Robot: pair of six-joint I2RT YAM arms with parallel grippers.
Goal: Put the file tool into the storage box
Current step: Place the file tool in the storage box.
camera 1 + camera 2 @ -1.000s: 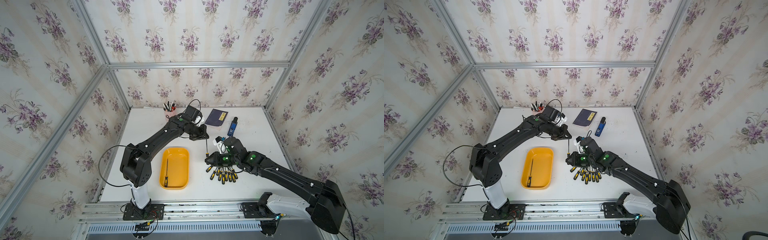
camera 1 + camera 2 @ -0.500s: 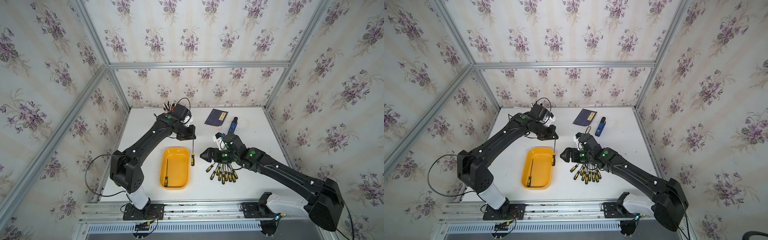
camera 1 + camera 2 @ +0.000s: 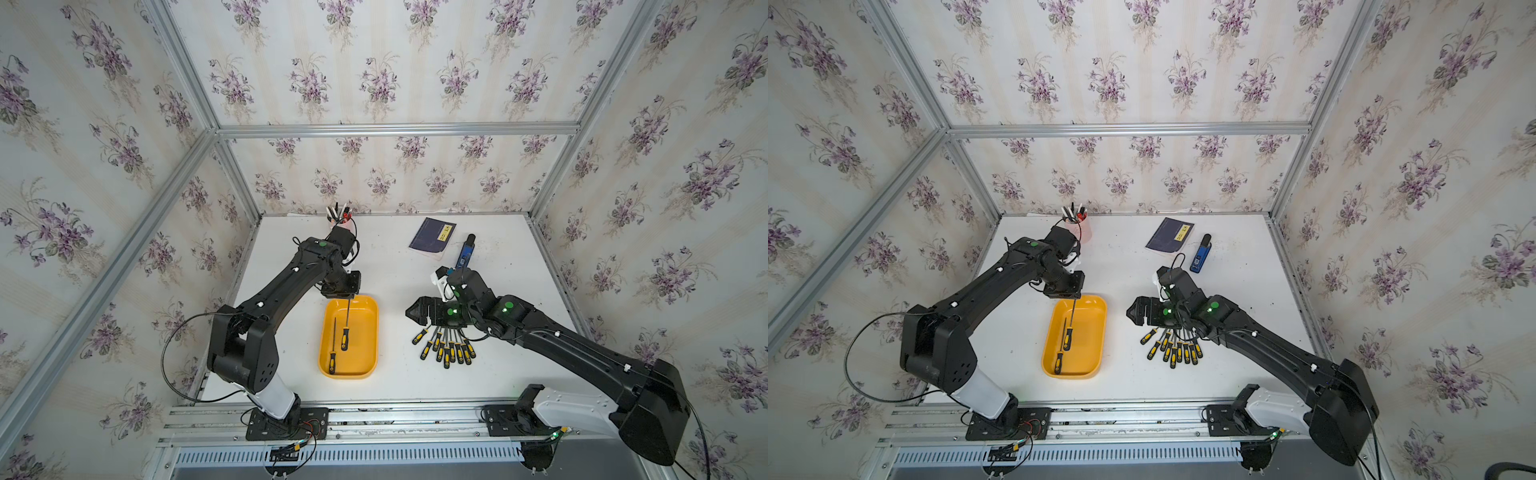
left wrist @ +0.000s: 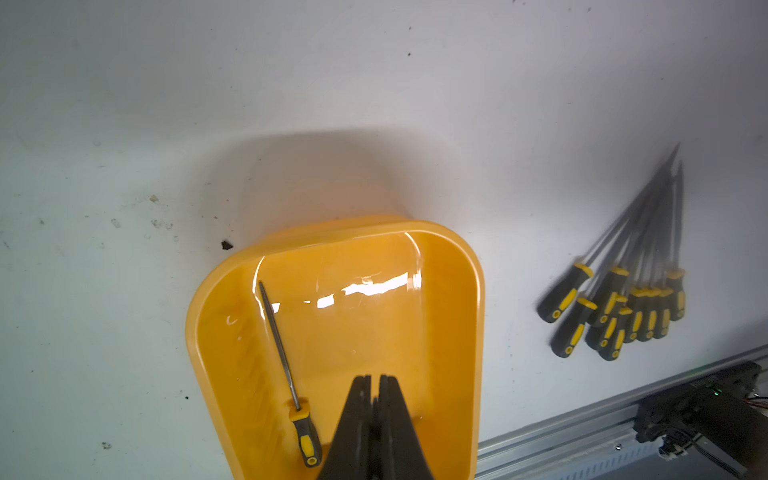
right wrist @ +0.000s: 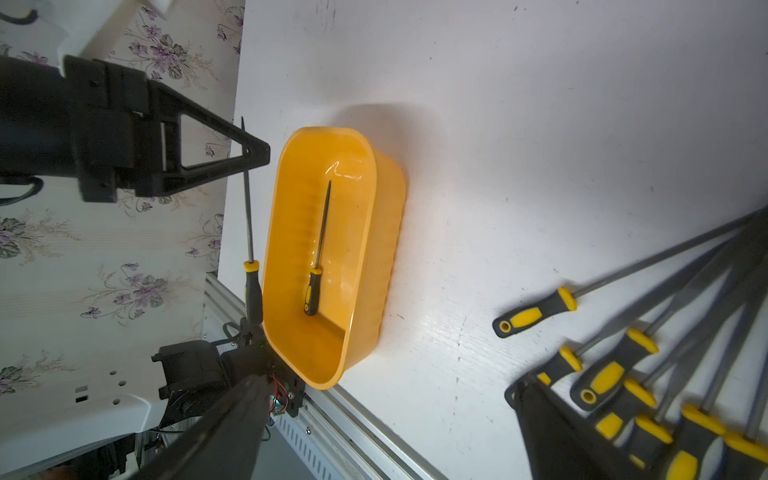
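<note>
The orange-yellow storage box (image 3: pixel 366 332) (image 3: pixel 1093 341) lies at the middle left of the table. One black-and-yellow file tool (image 3: pixel 333 347) (image 4: pixel 282 353) lies inside it. My left gripper (image 3: pixel 348 296) (image 3: pixel 1074 296) is over the box's far end, shut on the metal shaft of a second file tool (image 3: pixel 345 328) (image 5: pixel 249 216), which hangs handle-down above the box. In the left wrist view my fingers (image 4: pixel 361 415) hide it. My right gripper (image 3: pixel 409 312) (image 5: pixel 386 384) stands open and holds nothing, above the far end of several more files (image 3: pixel 446 347) (image 5: pixel 644 374) fanned on the table.
A pink pen cup (image 3: pixel 338 218) stands at the back left, behind my left arm. A dark blue booklet (image 3: pixel 432 240) and a blue device (image 3: pixel 465 251) lie at the back right. The metal rail (image 3: pixel 374 415) runs along the table's front edge.
My left gripper has carried the file from the middle of the table leftwards to over the box. My right gripper has opened and drawn slightly back.
</note>
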